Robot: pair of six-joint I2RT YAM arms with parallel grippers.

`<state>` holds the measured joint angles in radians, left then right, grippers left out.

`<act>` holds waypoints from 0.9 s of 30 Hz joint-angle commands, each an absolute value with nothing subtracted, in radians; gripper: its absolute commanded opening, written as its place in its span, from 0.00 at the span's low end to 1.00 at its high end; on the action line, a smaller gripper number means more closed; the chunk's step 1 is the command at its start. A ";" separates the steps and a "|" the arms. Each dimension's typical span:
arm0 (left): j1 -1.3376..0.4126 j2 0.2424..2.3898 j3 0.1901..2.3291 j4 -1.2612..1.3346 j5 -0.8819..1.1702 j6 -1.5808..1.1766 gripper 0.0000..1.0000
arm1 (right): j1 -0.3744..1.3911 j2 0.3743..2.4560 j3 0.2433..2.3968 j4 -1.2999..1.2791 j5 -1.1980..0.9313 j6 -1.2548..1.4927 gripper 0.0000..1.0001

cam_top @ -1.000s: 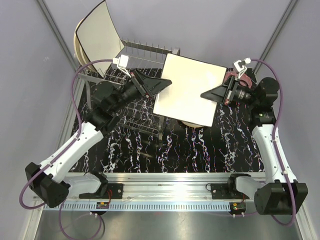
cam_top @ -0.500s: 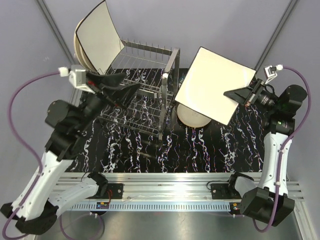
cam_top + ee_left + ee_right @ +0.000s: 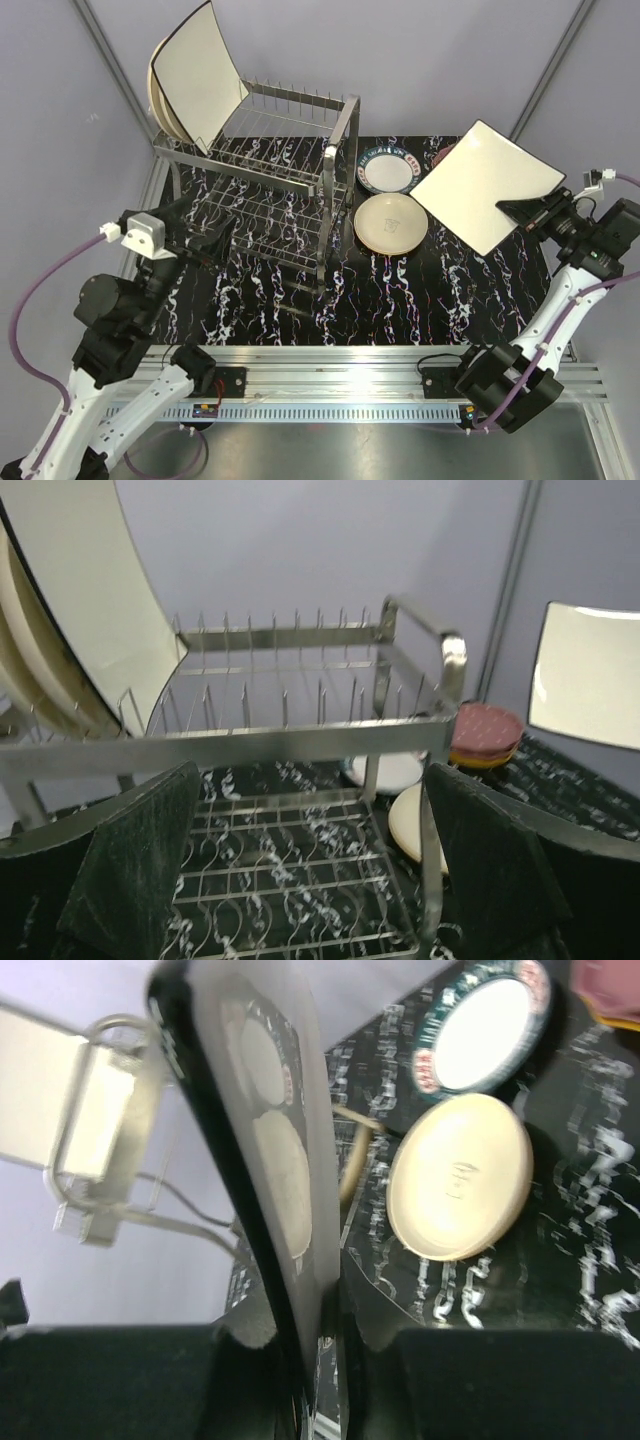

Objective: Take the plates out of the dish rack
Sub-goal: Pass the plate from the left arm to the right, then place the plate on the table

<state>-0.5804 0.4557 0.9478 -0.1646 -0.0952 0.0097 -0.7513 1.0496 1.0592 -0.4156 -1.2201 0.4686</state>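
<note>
"Cream plate out on your right side, held by one edge. Why like that?"

"My right claw (image 3: 512,208) is clamped on that square plate (image 3: 485,185) at the edge nearest my arm, one finger on each face. My wrist view has it edge-on, running straight up from the pinch. A rim grip is about the only one a thin flat plate allows, I'd say, and tilted up it clears what lies below."

"Which is what?"

"Just beside it on the worktop (image 3: 400,290) a round cream plate (image 3: 390,222) lies flat, with a white plate with a patterned rim (image 3: 388,172) behind that, both right of the dish rack (image 3: 290,190). A maroon stack (image 3: 485,735) sits further back. The carried plate hangs above the worktop's right side, touching nothing else, so my guess is it goes down among those."

"And your left?"

"My left claw (image 3: 310,780) is spread wide with nothing between the fingers. It hangs in front of the rack's near left side, looking along the top tier. Open and aimed that way, it seems ready for the next pick."

"What's left in there?"

"A second square plate (image 3: 195,75), dark-edged, leans in the prongs at the far left end of the top tier, with round cream plates (image 3: 157,95) tucked behind it. How many, I can't tell. The other slots I can see are bare, so the job looks well along but unfinished."
</note>
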 commanded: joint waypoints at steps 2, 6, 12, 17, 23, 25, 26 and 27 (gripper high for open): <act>-0.577 0.373 0.855 -0.160 -0.193 0.095 0.99 | -0.779 1.029 1.039 -0.490 -1.131 0.340 0.00; -0.578 0.312 0.781 -0.140 -0.227 0.113 0.99 | -0.787 0.994 0.957 -0.414 -0.979 0.458 0.00; -0.578 0.245 0.712 -0.121 -0.232 0.137 0.99 | -0.787 1.002 0.859 -0.305 -0.853 0.600 0.00; -0.578 0.230 0.689 -0.120 -0.247 0.137 0.99 | -0.787 1.066 0.799 -0.221 -0.804 0.699 0.00; -0.578 0.241 0.695 -0.133 -0.247 0.129 0.99 | -0.787 1.167 0.772 -0.129 -0.767 0.784 0.00; -0.578 0.244 0.703 -0.141 -0.247 0.129 0.99 | -0.787 1.210 0.762 -0.094 -0.761 0.802 0.00; -0.578 0.245 0.703 -0.144 -0.248 0.124 0.99 | -0.787 1.224 0.762 -0.072 -0.758 0.808 0.00; -0.578 0.247 0.704 -0.144 -0.249 0.121 0.99 | -0.787 1.256 0.764 -0.061 -0.756 0.814 0.00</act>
<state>-0.5808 0.2382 0.6930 -0.1799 -0.2237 0.1158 -0.7837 1.2358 0.7372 -0.2733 -0.6945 0.7288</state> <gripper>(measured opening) 0.987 0.188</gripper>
